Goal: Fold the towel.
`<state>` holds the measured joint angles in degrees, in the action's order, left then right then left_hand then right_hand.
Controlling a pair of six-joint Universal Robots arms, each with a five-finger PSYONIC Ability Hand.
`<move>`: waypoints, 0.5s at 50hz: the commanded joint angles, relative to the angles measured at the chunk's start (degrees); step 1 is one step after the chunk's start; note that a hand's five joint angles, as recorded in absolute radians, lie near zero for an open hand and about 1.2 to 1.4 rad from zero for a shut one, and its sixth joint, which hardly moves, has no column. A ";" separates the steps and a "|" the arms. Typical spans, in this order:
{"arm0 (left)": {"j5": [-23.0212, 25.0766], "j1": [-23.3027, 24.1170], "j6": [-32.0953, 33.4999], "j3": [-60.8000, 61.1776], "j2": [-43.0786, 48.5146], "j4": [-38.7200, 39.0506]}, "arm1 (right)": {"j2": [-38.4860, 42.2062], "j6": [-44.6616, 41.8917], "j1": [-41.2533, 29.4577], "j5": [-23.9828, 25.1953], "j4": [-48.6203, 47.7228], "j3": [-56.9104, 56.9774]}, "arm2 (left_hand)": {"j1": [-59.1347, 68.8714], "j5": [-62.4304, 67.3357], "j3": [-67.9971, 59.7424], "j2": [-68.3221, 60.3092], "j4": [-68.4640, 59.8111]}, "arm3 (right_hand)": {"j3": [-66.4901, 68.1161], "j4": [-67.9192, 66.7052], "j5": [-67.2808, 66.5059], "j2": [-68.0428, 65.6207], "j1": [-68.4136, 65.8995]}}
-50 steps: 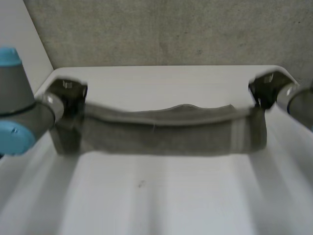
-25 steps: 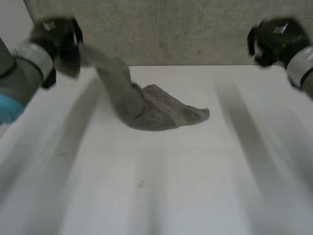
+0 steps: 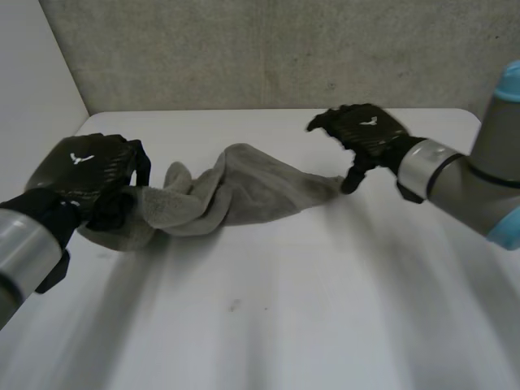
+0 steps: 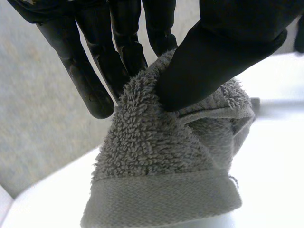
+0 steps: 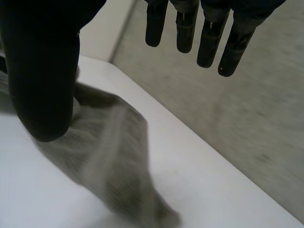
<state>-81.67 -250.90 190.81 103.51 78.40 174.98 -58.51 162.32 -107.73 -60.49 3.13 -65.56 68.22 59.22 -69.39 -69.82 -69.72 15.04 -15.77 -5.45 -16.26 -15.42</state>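
In the head view the grey towel (image 3: 236,195) is lying bunched on the white table (image 3: 284,325) with no fold showing, so I judge the whole job is remaining. The left hand (image 3: 85,175) is gripping its left end and the right hand (image 3: 361,130) is hovering over its right end. In the left wrist view thumb and fingers (image 4: 126,47) are pinching the hemmed terry edge, and in the right wrist view the fingers (image 5: 209,42) are hanging straight and apart, holding nothing, above the towel's end.

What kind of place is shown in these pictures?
Probably a robot test bench: a white table, a plain grey wall, and a grey towel pinched by the left robot hand.
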 commanded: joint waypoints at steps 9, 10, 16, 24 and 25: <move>0.55 4.62 -0.44 7.05 -14.32 -1.12 | 14.10 -0.25 -14.69 7.66 -3.92 11.66 | 11.78 10.78 -10.61 -10.18 -10.28 | 0.76 -0.03 -0.35 0.46 -0.38; 0.55 5.15 -0.44 7.67 -15.11 -1.30 | 14.12 -0.25 -14.70 7.66 -3.92 11.68 | 11.78 10.78 -10.61 -10.18 -10.28 | 0.76 -0.03 -0.35 0.46 -0.38; 0.37 5.86 -0.61 9.43 -16.26 -1.74 | 21.84 -0.33 -19.44 8.63 -3.66 16.16 | 11.78 10.78 -10.61 -10.18 -10.28 | 0.76 -0.03 -0.35 0.46 -0.38; 0.11 5.77 -0.53 10.84 -17.14 -2.18 | 26.34 -1.30 -21.38 6.97 -4.18 20.02 | 11.78 10.78 -10.61 -10.18 -10.28 | 64.67 -63.94 -64.26 -63.44 -64.29; -0.07 5.68 -0.44 10.92 -17.05 -2.10 | 25.82 -1.30 -21.38 4.87 -4.53 21.25 | 11.78 10.78 -10.61 -10.18 -10.28 | 64.95 -64.23 -64.54 -63.73 -64.58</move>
<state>-81.43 -244.94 190.21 113.62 61.51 172.94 -34.52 161.76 -128.28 -52.01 -0.77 -48.17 68.22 59.22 -69.39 -69.82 -69.73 34.87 -35.35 -24.22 -36.98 -37.82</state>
